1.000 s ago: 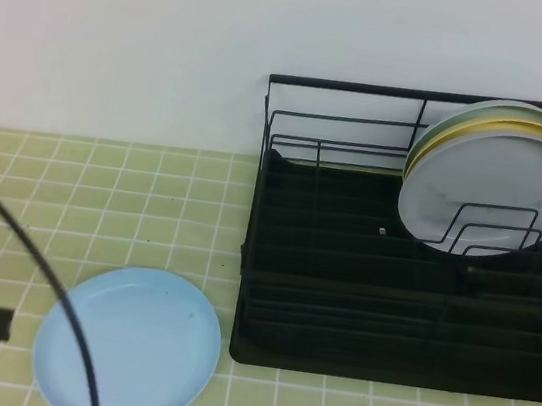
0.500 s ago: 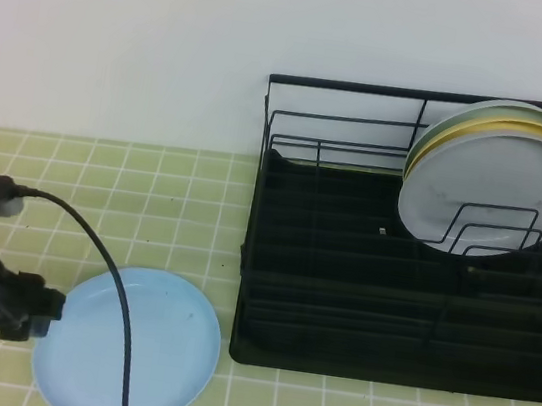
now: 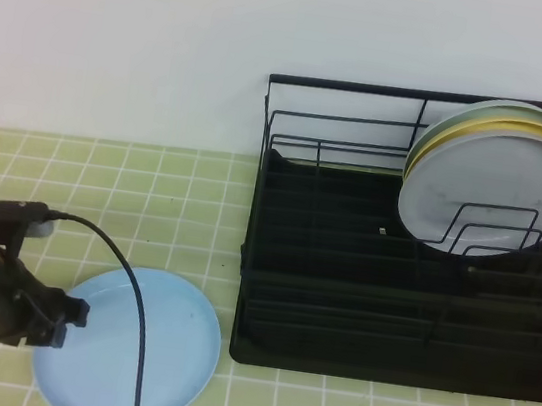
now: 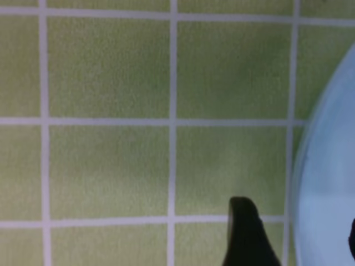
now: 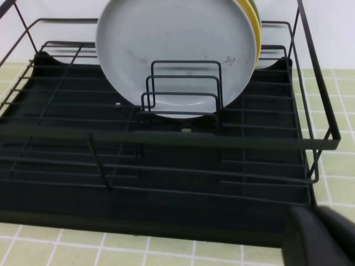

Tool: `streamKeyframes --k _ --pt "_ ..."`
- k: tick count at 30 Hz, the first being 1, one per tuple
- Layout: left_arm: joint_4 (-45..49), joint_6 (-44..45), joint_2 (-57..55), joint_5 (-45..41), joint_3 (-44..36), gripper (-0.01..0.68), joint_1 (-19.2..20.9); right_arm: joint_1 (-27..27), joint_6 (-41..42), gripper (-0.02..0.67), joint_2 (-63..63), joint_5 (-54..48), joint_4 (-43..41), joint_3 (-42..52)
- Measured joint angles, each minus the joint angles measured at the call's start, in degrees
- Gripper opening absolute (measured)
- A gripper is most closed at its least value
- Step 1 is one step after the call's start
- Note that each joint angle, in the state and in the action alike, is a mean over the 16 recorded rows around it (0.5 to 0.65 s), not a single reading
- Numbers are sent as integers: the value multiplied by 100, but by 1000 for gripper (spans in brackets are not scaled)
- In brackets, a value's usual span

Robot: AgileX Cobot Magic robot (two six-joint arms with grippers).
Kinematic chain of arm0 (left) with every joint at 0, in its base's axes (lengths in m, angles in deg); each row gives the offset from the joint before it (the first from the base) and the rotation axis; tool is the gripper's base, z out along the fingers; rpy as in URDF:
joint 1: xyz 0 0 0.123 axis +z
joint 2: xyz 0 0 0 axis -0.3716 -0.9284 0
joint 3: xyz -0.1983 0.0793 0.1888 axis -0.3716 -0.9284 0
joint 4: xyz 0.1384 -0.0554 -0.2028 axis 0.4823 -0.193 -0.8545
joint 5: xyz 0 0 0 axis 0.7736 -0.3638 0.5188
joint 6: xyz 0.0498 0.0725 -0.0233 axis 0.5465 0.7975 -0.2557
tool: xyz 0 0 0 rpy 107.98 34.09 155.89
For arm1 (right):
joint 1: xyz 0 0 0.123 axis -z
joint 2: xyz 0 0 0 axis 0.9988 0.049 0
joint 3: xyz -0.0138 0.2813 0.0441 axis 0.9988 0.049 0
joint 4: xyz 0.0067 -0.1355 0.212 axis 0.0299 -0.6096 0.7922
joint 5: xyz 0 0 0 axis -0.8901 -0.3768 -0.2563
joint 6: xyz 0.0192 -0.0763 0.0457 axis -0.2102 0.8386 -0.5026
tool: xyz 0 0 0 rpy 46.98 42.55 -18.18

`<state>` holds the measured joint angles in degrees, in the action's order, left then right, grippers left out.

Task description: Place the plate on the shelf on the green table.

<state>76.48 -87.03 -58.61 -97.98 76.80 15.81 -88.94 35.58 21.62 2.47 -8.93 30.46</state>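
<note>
Plate [image 3: 134, 350] — the sky-blue one — lies flat on the green tiled worktop [image 3: 151, 196] in the lower left of the high view, just left of the shelf [image 3: 338, 303] and not in it. My left gripper [image 3: 71, 321] sits at the plate's left edge, with its black body further left and a dark cable arching over the plate towards the bottom of the frame. In the left wrist view I see one dark finger [image 4: 247, 233] in the lower middle, resting over bare tile just beside the plate's rim [image 4: 327, 183], and a sliver of the other finger at the far right edge over the plate itself — so the fingers stand spread apart with the rim between them, not clenched on it.

I see the shelf filling the right half of the high view, black wire on a black tray. A grey-white plate [image 3: 489, 193] stands upright in its upper right corner against the wire dividers, with a yellow plate [image 3: 463, 129] and a greenish one stacked behind it.

My right gripper shows only as a dark corner at the lower right of the right wrist view; its fingers are clenched on nothing.
</note>
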Motion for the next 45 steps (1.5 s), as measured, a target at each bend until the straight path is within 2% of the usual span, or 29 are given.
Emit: streamKeyframes --k 10,19,27,36,45 --pt "-80 0 -511 138 172 350 1 0 0 11 0 15 36 0" --pt "-107 0 -609 59 223 279 1 0 0 11 0 24 48 0" --pt "-42 0 -609 -521 480 225 1 0 0 11 0 25 52 0" --pt "29 21 -594 -1128 927 217 0 0 0 11 0 25 59 0" --pt "36 138 -587 -1200 1074 214 0 0 0 11 0 25 61 0"
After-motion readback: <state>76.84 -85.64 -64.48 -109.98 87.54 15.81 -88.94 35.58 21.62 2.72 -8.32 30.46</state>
